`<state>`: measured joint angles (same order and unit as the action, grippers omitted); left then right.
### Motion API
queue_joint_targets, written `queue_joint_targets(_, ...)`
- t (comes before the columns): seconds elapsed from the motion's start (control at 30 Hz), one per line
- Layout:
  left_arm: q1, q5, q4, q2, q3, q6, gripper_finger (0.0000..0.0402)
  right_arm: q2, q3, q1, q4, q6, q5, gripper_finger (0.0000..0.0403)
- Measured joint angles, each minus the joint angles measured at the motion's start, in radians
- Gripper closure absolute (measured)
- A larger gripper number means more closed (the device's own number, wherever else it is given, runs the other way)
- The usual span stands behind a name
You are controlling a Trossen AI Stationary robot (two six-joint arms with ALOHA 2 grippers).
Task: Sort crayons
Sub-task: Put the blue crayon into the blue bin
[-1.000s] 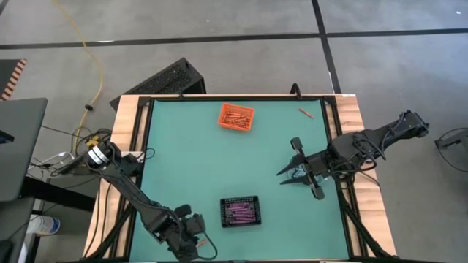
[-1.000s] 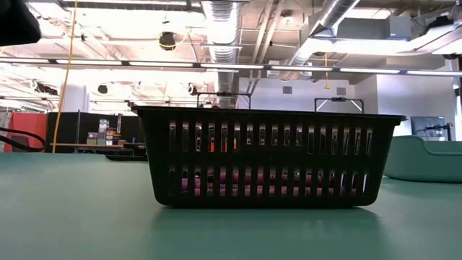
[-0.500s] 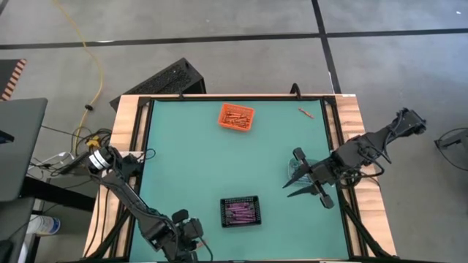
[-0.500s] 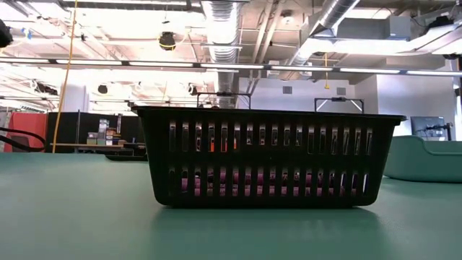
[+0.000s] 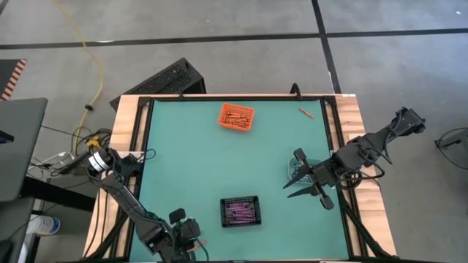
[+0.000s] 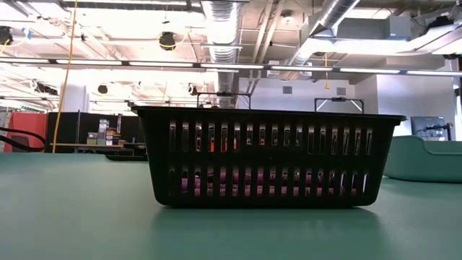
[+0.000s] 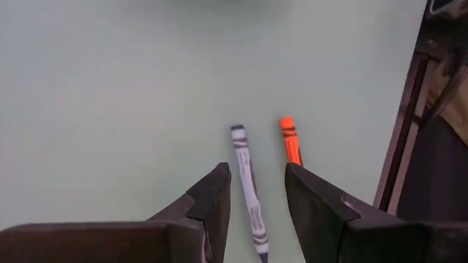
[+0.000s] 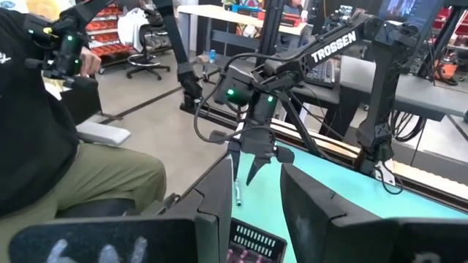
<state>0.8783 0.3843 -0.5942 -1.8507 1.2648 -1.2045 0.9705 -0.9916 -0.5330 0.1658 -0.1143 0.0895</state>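
Crayons on mat: a grey-wrapped crayon (image 7: 248, 194) and an orange crayon (image 7: 291, 141) lie side by side, near but apart, close to the table's dark edge rail, at the front left corner.
Crayons in bins: orange ones fill the orange bin (image 5: 236, 117) toward the far side of the mat; purple ones lie in the black bin (image 5: 240, 211) near the front edge, pink-purple showing through its slots in the low view (image 6: 268, 157).
Stray crayon: one reddish crayon (image 5: 306, 112) lies alone near the far right corner of the mat.
Left gripper (image 7: 257, 196): low at the front left corner, fingers parted with a clear gap, nothing between them held; the grey-wrapped crayon runs under that gap, the orange crayon just beyond one fingertip.
Right gripper (image 5: 292, 180): over the right side of the mat, near a third, teal bin, fingers spread and holding nothing.
Table (image 5: 183, 168): teal mat in a wooden frame.
Beyond the table: a seated person (image 8: 51, 139) in dark top and khaki trousers shows in the right wrist view.
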Motion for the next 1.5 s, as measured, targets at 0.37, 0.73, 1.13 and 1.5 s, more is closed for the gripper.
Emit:
queue_joint_targets(0.37, 0.0, 0.013, 0.019, -0.043, 0.0, -0.017, 0.0283, 0.0, 0.0, 0.012, 0.007, 0.0, 0.0, 0.0286)
queue_joint_targets(0.73, 0.0, 0.047, 0.017, -0.048, 0.0, -0.02, 0.0283, 0.0, 0.0, 0.01, 0.015, 0.001, 0.0, 0.0286)
queue_joint_targets(1.13, 0.043, 0.063, 0.007, -0.049, 0.0, -0.084, 0.0283, 0.0, 0.0, 0.01, 0.022, 0.002, -0.001, 0.0286)
queue_joint_targets(1.5, 0.054, 0.06, 0.155, -0.049, -0.106, -0.125, 0.0283, 0.0, 0.0, 0.01, 0.025, 0.002, -0.003, 0.0286)
